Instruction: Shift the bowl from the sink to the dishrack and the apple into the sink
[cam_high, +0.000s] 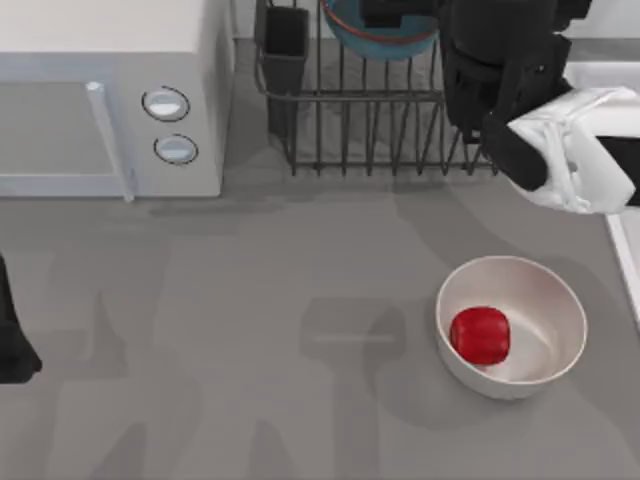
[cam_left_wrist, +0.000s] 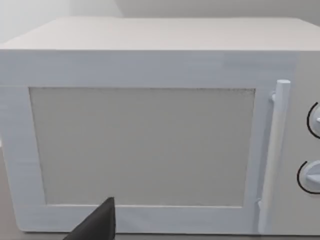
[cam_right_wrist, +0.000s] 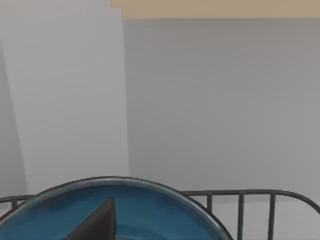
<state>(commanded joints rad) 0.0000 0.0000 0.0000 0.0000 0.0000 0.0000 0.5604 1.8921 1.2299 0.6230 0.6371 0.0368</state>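
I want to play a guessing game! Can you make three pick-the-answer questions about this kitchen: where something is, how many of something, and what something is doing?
1. Where is the apple?
A. in the white bowl
B. on the microwave
C. in the dishrack

2. How many round knobs has the microwave?
A. one
B. two
C. four

3. How is the microwave door?
A. wide open
B. missing
C. closed

Answers: 1 A, the red fruit lies inside the pale bowl. 2 B, two knobs, one above the other. 3 C, the door sits flush in the left wrist view.

right arm (cam_high: 570, 150): white shell | black wrist housing | dark claw
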